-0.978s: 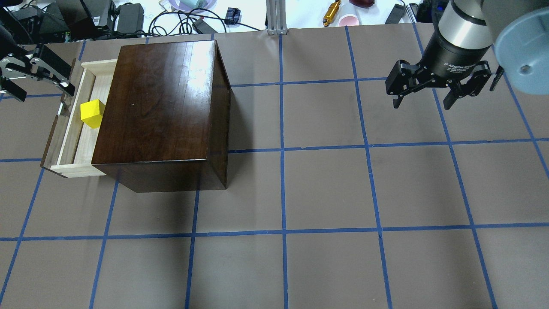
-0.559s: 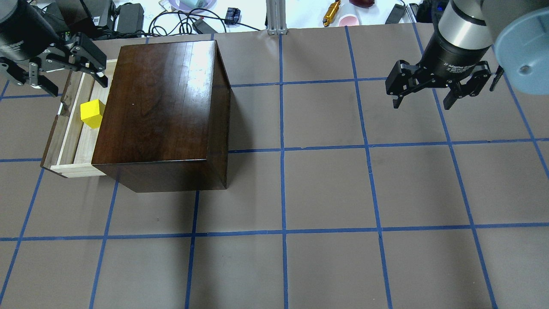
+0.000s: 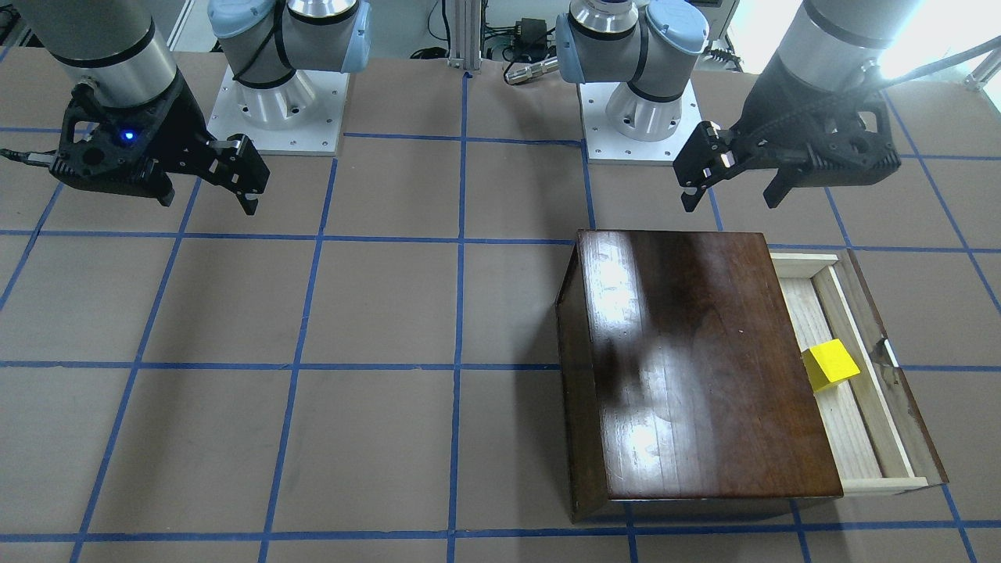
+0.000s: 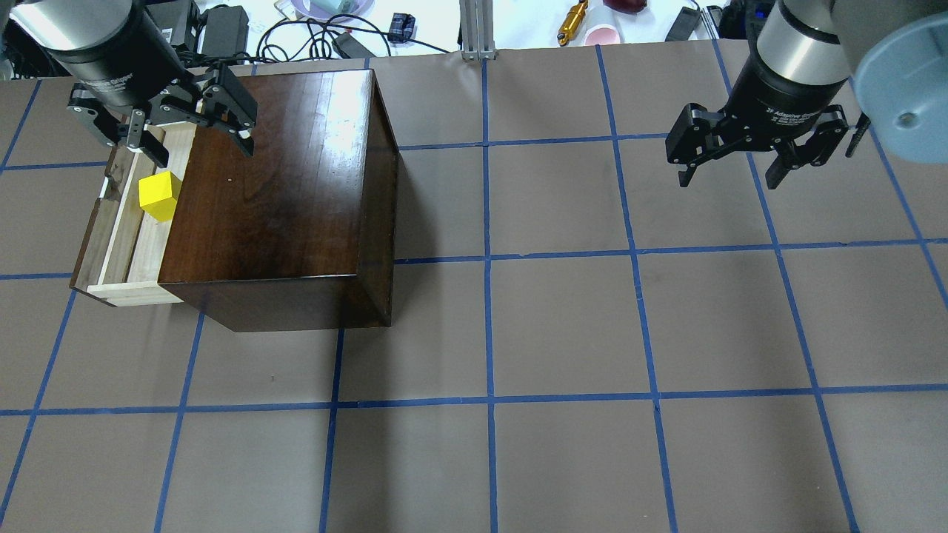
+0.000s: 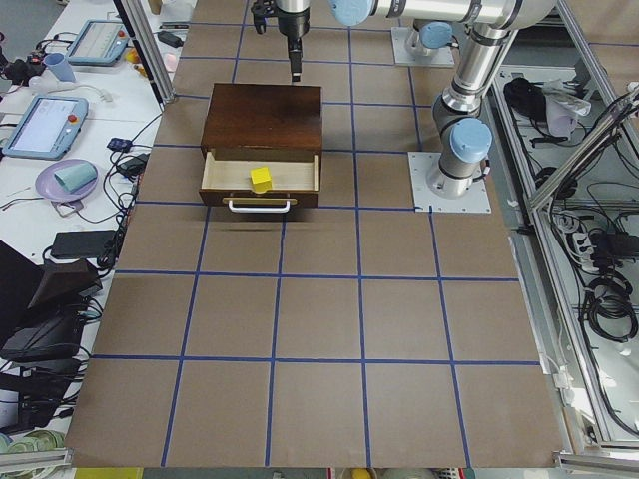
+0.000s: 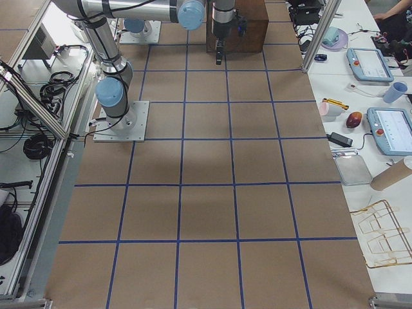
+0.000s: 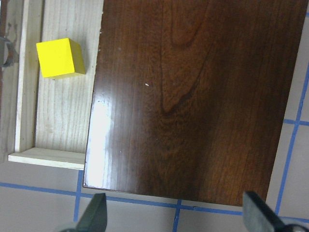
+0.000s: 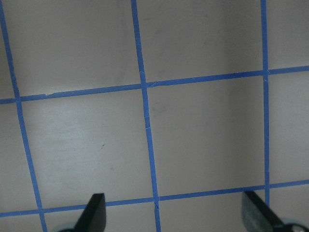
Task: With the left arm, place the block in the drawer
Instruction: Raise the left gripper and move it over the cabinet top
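Inside the pulled-out drawer [image 4: 118, 248], the block [image 4: 160, 195] is seen resting on the pale floor. Left claw [image 4: 204, 152] is held above the far edge of the box [image 4: 289, 192], fingers spread, nothing gripped. Right claw [image 4: 729, 178] is held spread over the surface [image 4: 563, 326], well apart

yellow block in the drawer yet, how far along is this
Done: the yellow block sits inside the open drawer, free of any grip. In hand: nothing; the left gripper is open and empty, raised near the wooden box, and the right gripper is open too. Left: nothing for placing.
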You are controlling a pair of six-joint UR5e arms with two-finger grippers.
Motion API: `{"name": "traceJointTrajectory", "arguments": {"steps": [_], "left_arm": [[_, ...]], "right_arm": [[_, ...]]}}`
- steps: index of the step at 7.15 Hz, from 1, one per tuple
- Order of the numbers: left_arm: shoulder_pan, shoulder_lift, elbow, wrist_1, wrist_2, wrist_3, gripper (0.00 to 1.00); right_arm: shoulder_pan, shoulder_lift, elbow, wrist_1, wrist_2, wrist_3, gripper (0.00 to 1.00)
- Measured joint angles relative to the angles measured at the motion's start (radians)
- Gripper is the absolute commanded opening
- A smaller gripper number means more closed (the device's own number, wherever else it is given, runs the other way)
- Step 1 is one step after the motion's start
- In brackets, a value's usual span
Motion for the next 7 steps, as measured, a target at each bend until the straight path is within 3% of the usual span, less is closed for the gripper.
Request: {"name": "traceJointTrajectory", "arguments": {"steps": [7], "left_arm": [[-0.015,-0.011,0.001,0.013,0.001,0.012,1.0]], "right_arm": [[0.0,0.0,0.0,0.0,0.0,0.0,1.0]]}}
